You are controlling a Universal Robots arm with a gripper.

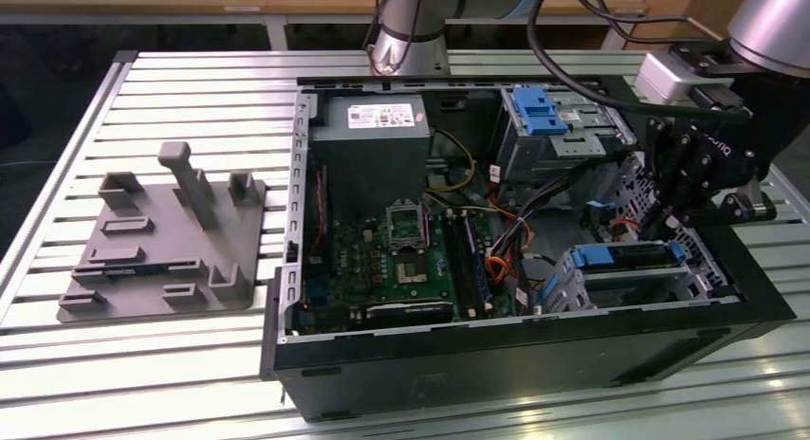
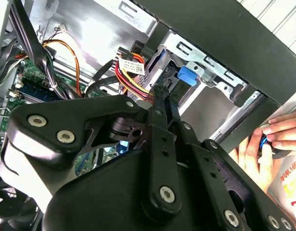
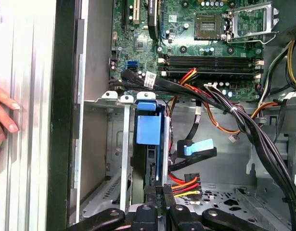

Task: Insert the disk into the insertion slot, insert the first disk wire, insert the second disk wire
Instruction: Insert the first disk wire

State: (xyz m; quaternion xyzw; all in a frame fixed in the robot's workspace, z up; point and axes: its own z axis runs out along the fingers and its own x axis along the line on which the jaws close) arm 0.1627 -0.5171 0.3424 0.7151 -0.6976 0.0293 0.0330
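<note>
Nearest us we see the gripper (image 3: 160, 188), fingers drawn close together, at the near end of the disk (image 3: 147, 126), which stands on edge in the insertion slot (image 3: 124, 154), long axis and blue tab toward the motherboard (image 3: 186, 29), red-and-yellow wires (image 3: 184, 184) crowding just beside it, and a hand (image 3: 3, 115) beyond the black case wall (image 3: 66, 120).

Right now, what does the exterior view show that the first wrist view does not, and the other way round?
The exterior view adds the grey fixture plate on the slatted table, the power supply and the taller cage with a blue latch. The first wrist view adds a person's fingers beside the case wall and a cable with a light-blue tab. Both share the motherboard and the disk, in its blue carrier, inside the insertion slot.
</note>
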